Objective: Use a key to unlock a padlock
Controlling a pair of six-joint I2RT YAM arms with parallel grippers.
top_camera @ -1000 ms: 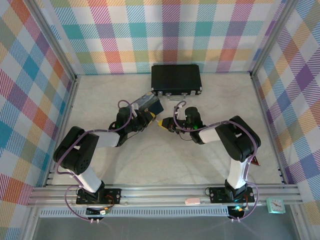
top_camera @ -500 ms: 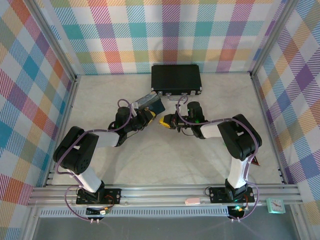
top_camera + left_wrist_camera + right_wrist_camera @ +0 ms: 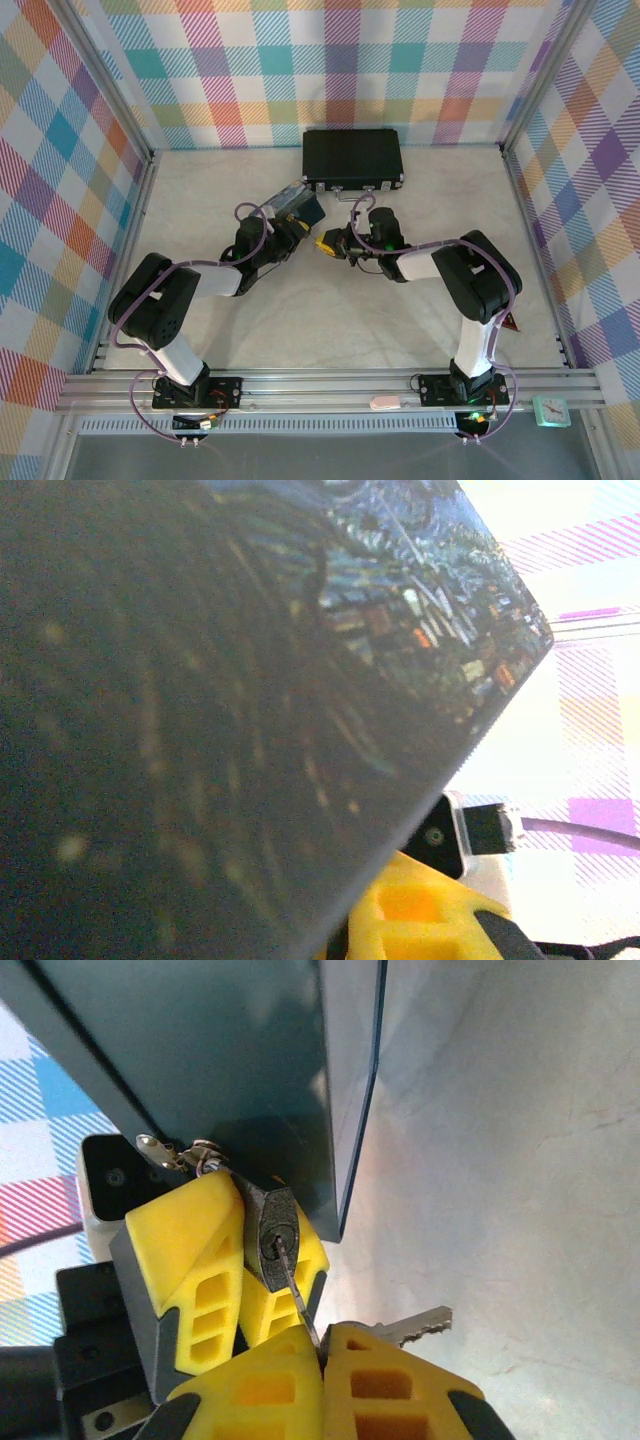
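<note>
The padlock (image 3: 275,1242) is clamped by the left gripper (image 3: 262,1222), the key (image 3: 297,1295) pinched at its keyhole by the right gripper (image 3: 322,1345)

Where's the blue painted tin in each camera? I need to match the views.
Top external: the blue painted tin sits centre, tilted, just below-left of the black briefcase.
Left wrist: its painted face spans left and centre.
Right wrist: its teal side at top, above the padlock with the key in it.
Shared landmark: the plaid wall.
</note>
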